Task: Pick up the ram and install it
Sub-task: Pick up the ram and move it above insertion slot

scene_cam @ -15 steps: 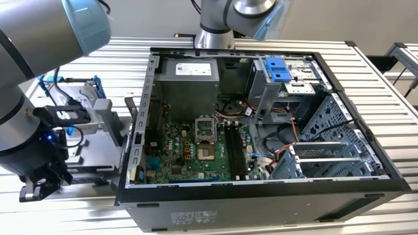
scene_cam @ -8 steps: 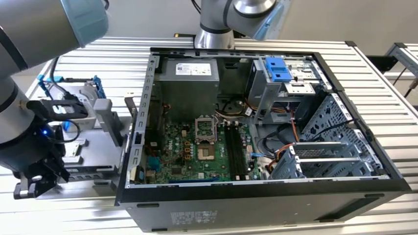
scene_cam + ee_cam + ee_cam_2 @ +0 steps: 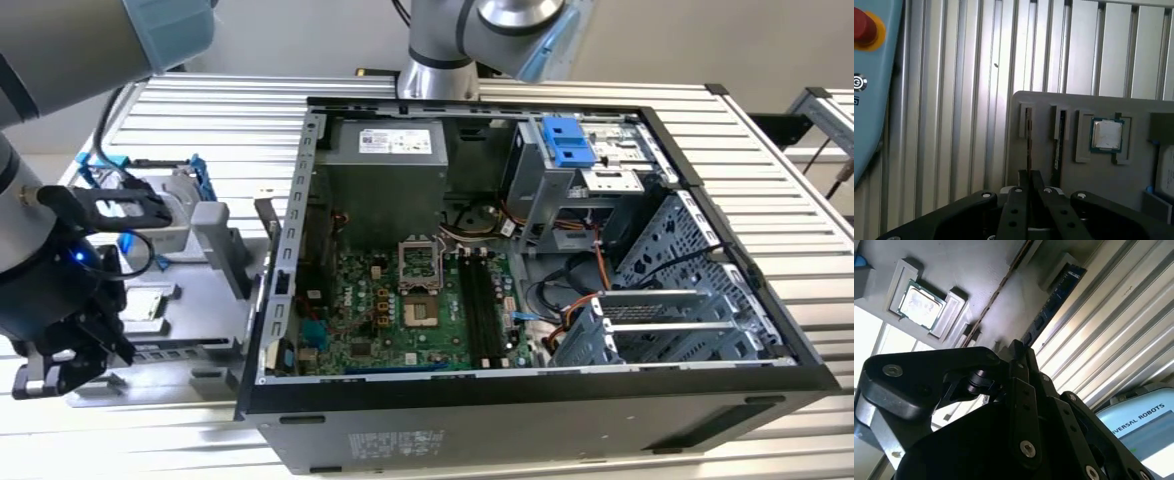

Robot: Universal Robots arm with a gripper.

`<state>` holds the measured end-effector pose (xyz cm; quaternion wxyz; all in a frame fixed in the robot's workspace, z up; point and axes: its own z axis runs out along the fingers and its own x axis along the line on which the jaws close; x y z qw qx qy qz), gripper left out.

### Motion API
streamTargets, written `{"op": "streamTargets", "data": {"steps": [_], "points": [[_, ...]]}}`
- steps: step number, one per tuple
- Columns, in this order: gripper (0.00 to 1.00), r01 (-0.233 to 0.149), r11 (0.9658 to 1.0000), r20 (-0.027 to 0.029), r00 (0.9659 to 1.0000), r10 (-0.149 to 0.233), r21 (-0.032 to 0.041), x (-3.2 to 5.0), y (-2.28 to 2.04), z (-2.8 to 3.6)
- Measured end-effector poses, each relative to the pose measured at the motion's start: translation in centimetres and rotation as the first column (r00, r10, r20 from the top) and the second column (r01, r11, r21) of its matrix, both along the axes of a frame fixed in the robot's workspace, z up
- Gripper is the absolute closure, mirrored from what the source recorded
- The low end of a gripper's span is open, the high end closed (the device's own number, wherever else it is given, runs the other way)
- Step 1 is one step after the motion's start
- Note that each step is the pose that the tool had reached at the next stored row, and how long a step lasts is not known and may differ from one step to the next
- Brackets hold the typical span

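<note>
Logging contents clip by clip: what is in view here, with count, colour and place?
computer case: one, black, open, mid-table.
motherboard: one, green, inside the case.
blue bracket: one, in the case's drive bay.
parts tray: one, grey, at the exterior view's left of the case.
ram: one, thin, edge-on in the gripper, above a tray slot.
second ram stick: one, dark, in the neighbouring slot.
processor chip: one, silver, in a tray recess.
pendant: one, light blue with a red button, beside the tray.
table: one, silver, ribbed.
robot arm: one, grey.
gripper: one, black, in line with the ram.
</note>
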<state>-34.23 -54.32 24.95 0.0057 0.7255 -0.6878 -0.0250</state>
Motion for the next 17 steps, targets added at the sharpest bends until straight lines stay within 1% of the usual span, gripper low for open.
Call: {"op": "streamTargets", "data": {"steps": [7,10,15,17], "points": [[1.00,0.000,1.0000,0.0000,1.0000,0.000,0.0000,0.00,0.00,1.42],[1.00,0.000,1.0000,-0.0001,1.0000,0.000,-0.0001,0.00,0.00,2.17],[1.00,0.000,1.0000,0.0000,1.0000,0.000,0.0000,0.00,0.00,3.14],[1.00,0.000,1.0000,0.0000,1.0000,0.000,0.0000,0.00,0.00,3.69]]}}
